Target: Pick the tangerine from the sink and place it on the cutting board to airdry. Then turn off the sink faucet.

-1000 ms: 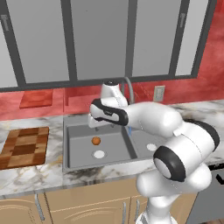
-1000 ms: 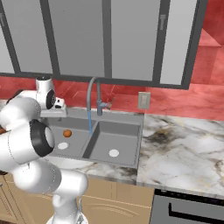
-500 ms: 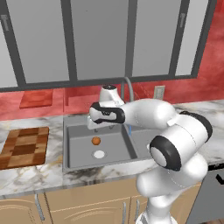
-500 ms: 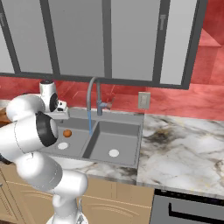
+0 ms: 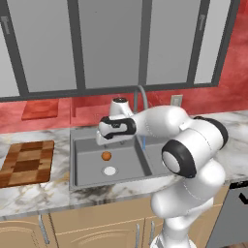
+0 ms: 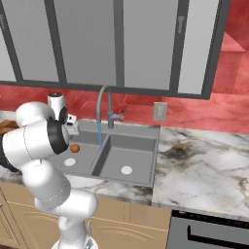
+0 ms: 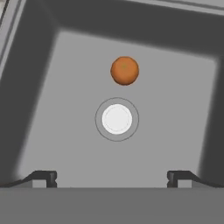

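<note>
I see my fingers (image 7: 45, 177) spread wide and empty, hanging above the left basin of the sink (image 5: 80, 145). The white drain (image 7: 117, 119) sits midway between the two tips in the hand view; the tangerine (image 7: 124, 70) lies on the basin floor just beyond that drain, apart from both tips and not touching them. From the left base view, the tangerine (image 5: 106, 156) rests just behind the drain, below the hand. A thin blue stream runs from the sink faucet (image 6: 103, 107), which stands behind the divider, right of the drain. The cutting board (image 5: 26, 162) lies on the countertop (image 5: 43, 193), left of the drain.
</note>
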### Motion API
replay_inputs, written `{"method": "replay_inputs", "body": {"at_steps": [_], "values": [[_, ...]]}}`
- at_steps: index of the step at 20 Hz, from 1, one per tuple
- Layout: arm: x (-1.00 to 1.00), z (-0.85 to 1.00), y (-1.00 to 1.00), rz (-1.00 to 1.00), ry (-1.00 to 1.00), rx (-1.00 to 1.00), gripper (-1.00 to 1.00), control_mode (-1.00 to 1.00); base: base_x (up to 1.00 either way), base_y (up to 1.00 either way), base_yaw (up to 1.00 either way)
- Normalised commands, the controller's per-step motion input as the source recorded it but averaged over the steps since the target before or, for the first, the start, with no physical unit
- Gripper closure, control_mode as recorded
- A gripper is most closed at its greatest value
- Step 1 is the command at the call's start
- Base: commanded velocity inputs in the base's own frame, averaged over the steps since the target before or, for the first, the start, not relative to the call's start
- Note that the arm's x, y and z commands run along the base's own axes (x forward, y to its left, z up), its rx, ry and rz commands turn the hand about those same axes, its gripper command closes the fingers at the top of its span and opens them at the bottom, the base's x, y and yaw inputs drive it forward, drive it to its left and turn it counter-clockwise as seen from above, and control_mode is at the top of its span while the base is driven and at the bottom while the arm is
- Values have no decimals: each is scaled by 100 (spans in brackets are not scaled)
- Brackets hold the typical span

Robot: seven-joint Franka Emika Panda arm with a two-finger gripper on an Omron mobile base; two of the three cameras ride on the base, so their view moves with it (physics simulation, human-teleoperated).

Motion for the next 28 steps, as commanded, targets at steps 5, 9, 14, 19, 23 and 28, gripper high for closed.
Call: {"method": "replay_inputs", "body": {"at_steps": [5, 9, 14, 19, 23, 28], "values": [[14, -23, 0, -3, 0, 0, -100, -100, 0, 0, 0], [13, -19, 0, -5, 0, 0, -100, -100, 0, 0, 0], [20, -20, 1, -6, 0, 0, -100, -100, 0, 0, 0], [22, -16, 0, -6, 0, 0, -100, -100, 0, 0, 0], [24, -10, 5, -5, 0, 0, -100, -100, 0, 0, 0], [25, -9, 9, -5, 0, 0, -100, -100, 0, 0, 0]]}}
